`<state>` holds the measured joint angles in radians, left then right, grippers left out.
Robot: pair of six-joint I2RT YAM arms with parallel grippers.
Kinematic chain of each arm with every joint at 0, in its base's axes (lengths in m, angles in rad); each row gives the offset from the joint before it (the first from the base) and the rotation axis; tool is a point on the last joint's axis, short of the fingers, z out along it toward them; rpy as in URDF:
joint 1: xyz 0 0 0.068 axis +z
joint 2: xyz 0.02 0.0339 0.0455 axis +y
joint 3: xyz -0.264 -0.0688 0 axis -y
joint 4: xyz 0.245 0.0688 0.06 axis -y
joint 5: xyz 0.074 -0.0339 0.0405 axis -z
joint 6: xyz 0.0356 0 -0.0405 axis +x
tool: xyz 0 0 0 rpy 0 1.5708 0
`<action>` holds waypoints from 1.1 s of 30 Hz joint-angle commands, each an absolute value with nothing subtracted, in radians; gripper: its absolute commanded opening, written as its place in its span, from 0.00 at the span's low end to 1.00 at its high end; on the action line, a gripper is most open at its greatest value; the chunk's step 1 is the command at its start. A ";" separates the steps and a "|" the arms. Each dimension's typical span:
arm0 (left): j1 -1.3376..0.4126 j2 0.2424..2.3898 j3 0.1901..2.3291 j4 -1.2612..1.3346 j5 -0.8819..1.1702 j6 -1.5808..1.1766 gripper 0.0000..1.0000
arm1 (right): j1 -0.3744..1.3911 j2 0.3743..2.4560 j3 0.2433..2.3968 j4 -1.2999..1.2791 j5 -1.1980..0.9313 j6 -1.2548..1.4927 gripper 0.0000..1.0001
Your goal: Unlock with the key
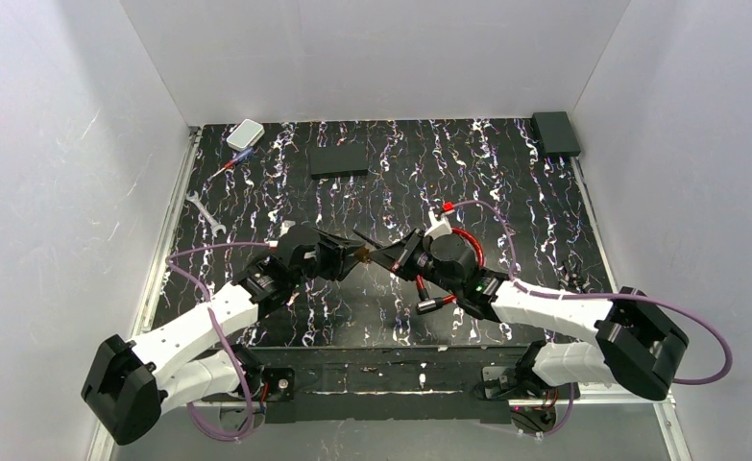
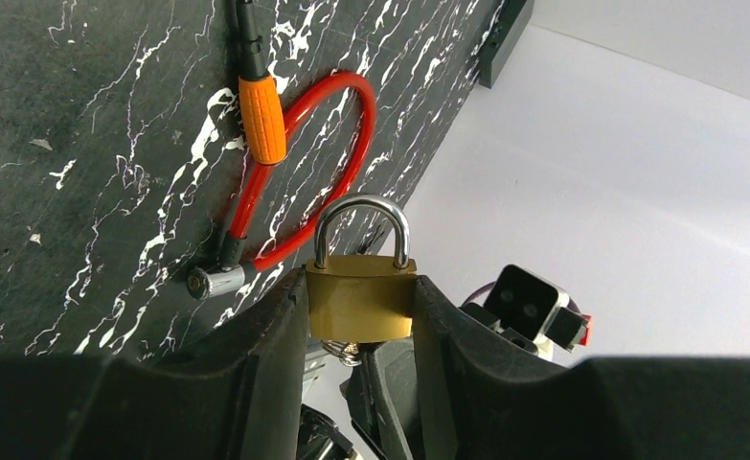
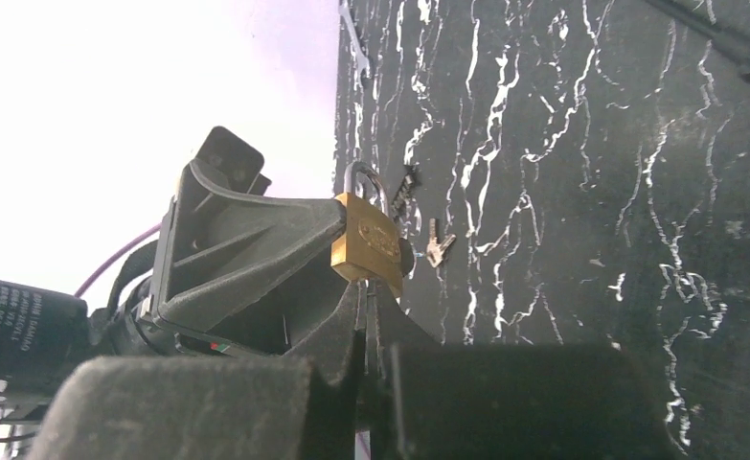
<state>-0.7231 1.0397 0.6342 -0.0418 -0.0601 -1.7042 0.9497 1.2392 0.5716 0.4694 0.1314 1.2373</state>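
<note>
A small brass padlock with its silver shackle closed is clamped between the fingers of my left gripper, held above the mat's middle. It also shows in the right wrist view. My right gripper is shut on a thin metal key that points into the padlock's underside; its ring shows just below the lock body. The two grippers meet tip to tip. An orange-bodied slim tool with a black rod end lies on the mat, untouched.
A red cable lock with a silver end lies beside the orange tool. Loose small keys lie on the mat. A silver wrench, a white box, a flat black pad and a black box are further back.
</note>
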 commanded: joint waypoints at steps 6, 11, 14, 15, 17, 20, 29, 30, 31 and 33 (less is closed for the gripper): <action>-0.750 0.920 0.591 0.168 -0.034 -1.749 0.00 | 0.946 1.308 0.534 0.591 0.117 1.396 0.01; -0.750 0.924 0.564 0.245 -0.031 -1.764 0.00 | 0.945 1.333 0.544 0.600 0.098 1.454 0.01; -0.750 0.909 0.550 0.283 -0.044 -1.766 0.00 | 0.944 1.344 0.544 0.583 0.090 1.487 0.01; -0.751 0.902 0.547 0.293 -0.051 -1.766 0.00 | 0.943 1.346 0.539 0.583 0.088 1.501 0.01; -0.751 0.886 0.538 0.309 -0.064 -1.763 0.00 | 0.943 1.354 0.523 0.597 0.083 1.539 0.01; -0.750 0.865 0.516 0.332 -0.083 -1.764 0.00 | 0.942 1.376 0.506 0.633 0.059 1.588 0.01; -0.750 0.846 0.486 0.340 -0.084 -1.772 0.00 | 0.929 1.402 0.515 0.667 0.026 1.536 0.01; -0.749 0.841 0.481 0.340 -0.086 -1.774 0.00 | 0.923 1.392 0.513 0.661 0.024 1.506 0.01; -0.750 0.836 0.475 0.340 -0.090 -1.773 0.00 | 0.914 1.378 0.513 0.655 0.022 1.468 0.04; -0.749 0.827 0.463 0.339 -0.097 -1.774 0.00 | 0.896 1.357 0.548 0.619 -0.008 1.353 0.15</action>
<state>-0.7235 0.8986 0.4610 0.1524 -0.1677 -1.7370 0.9195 1.3773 0.5282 0.7288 0.0284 1.5444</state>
